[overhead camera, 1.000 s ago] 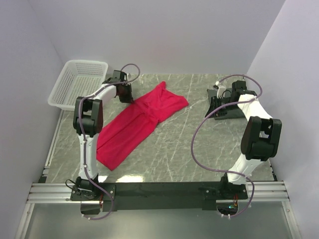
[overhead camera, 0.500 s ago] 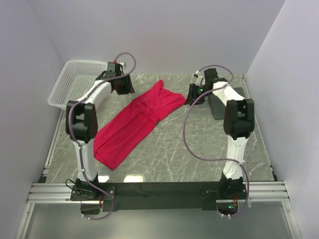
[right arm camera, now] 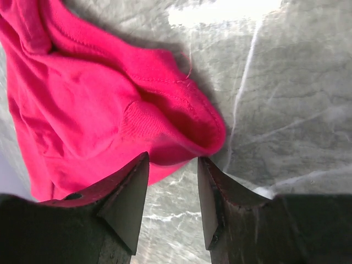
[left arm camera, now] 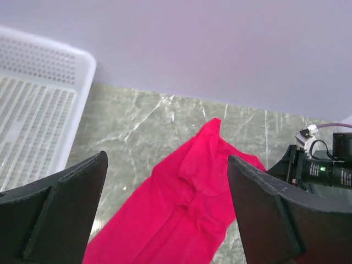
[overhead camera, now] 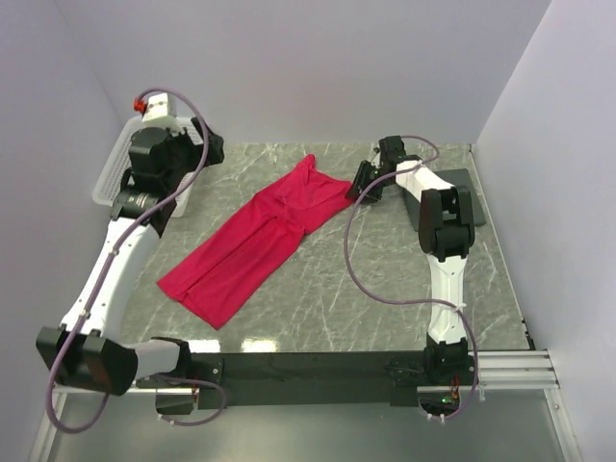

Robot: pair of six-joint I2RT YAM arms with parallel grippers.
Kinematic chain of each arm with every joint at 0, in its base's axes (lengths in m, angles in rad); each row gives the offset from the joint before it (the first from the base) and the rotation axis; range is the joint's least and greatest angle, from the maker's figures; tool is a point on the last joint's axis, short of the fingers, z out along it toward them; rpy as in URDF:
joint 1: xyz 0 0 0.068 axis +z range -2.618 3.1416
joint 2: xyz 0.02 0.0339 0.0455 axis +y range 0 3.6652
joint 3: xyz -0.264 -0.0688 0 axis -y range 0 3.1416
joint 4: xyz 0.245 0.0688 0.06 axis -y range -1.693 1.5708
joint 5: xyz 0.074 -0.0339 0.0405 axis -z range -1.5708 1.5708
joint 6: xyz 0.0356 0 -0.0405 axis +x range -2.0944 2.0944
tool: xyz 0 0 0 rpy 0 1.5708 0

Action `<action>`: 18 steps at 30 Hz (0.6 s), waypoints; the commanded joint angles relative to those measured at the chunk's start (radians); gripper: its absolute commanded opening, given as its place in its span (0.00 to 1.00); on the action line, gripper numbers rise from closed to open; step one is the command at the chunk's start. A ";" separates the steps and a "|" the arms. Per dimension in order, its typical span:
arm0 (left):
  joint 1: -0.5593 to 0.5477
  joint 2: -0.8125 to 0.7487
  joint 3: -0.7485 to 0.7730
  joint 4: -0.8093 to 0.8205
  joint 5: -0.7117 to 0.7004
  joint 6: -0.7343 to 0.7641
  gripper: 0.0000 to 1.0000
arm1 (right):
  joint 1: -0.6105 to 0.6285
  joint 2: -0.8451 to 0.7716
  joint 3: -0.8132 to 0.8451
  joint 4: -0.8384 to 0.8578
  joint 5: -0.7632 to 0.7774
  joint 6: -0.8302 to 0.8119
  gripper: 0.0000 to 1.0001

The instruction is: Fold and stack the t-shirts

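T-shirt [overhead camera: 260, 241] lies just beside right end effector [right arm camera: 172, 159].

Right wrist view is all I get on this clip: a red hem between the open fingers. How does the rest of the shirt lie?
Observer: In the top view the t-shirt lies as a narrow diagonal strip on the table. The right gripper is at its far right edge.
Operator: And the left arm?
Observer: The left gripper hangs high above the far left of the table, with its fingers wide apart and nothing between them.
Operator: Anything else out there?
Observer: A white mesh basket sits at the far left corner, apart from the shirt.
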 commanded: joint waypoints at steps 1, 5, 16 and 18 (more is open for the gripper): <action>0.008 -0.039 -0.086 0.006 -0.046 -0.040 0.95 | 0.009 0.008 0.015 0.034 0.055 0.081 0.48; 0.008 -0.121 -0.169 -0.025 -0.032 -0.074 0.95 | 0.007 0.031 0.011 0.046 0.049 0.122 0.41; 0.008 -0.231 -0.247 -0.122 -0.023 -0.093 0.95 | -0.060 0.077 0.165 0.081 0.166 0.083 0.00; 0.008 -0.239 -0.265 -0.122 -0.019 -0.103 0.95 | -0.086 0.099 0.219 0.074 0.195 0.067 0.00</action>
